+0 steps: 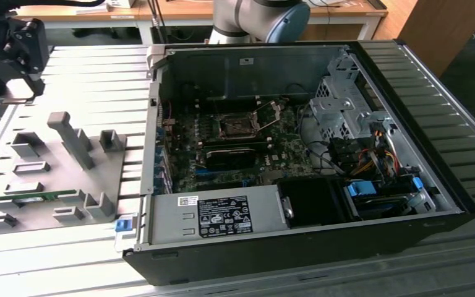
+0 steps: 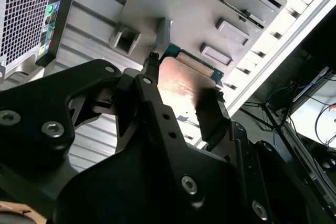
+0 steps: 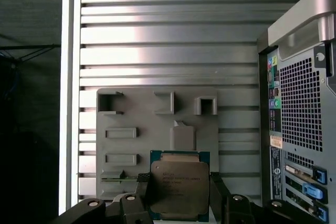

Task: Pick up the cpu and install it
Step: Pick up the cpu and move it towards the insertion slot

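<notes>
First wrist view shows the cpu (image 3: 178,186) clamped by opposite edges between the jaws, in the air above the bench (image 3: 157,35). Probably light, stiff, fragile underneath; an edge hold suits it.

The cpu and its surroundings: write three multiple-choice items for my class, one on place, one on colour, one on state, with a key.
1. Where is the cpu? A between the gripper's fingers; B in the socket; C on the power supply.
2. What colour is its rim? A red; B green; C white.
3. The computer case is: A open; B closed; C upside down.
Key: 1 A, fingers flank it in both wrist views; 2 B, green edges the silver top; 3 A, the motherboard shows in the exterior view.
</notes>
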`<state>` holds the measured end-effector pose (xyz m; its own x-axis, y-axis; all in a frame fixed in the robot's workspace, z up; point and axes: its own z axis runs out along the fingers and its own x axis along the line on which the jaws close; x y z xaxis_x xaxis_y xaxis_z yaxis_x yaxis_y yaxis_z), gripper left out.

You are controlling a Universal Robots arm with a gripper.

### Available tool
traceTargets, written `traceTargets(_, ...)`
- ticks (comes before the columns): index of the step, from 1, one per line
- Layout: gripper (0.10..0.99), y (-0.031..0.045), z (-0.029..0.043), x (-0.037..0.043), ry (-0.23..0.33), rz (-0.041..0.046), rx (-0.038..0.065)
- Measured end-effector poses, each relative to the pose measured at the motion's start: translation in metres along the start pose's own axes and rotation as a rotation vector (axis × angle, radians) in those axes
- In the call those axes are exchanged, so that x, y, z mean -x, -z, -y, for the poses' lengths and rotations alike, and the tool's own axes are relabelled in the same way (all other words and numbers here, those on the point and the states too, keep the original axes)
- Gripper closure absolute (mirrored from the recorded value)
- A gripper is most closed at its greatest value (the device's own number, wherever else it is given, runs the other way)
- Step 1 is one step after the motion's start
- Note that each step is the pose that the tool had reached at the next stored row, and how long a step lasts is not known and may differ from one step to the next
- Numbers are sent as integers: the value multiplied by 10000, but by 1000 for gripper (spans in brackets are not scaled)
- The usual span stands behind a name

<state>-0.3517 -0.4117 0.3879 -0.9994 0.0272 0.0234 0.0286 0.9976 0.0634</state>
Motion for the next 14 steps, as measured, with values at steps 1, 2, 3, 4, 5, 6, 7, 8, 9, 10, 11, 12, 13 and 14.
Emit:
traceTargets(1, 549, -1, 0, 11, 0, 0, 3)
traceTargets(2, 549, 0, -1, 22, 0, 0, 6)
traceTargets(3, 549, -1, -1, 34, 0, -1, 9)
traceTargets(4, 549, -1, -1, 45, 0, -1, 12)
traceTargets(5, 549, -1, -2, 55, 0, -1, 15)
traceTargets(6, 549, -1, -2, 65, 0, -1, 19)
traceTargets(7, 549, -1, -2, 75, 0, -1, 22)
traceTargets(8, 549, -1, -3, 84, 0, -1, 26)
traceTargets(9, 549, -2, -3, 94, 0, -1, 29)
traceTargets(10, 549, -2, -3, 104, 1, -1, 32)
traceTargets(11, 549, -2, -4, 113, 0, -1, 35)
traceTargets(12, 549, -2, -4, 123, 1, -2, 37)
traceTargets(13, 549, -2, -4, 133, 1, -1, 41)
traceTargets(14, 549, -2, -5, 144, 1, -1, 48)
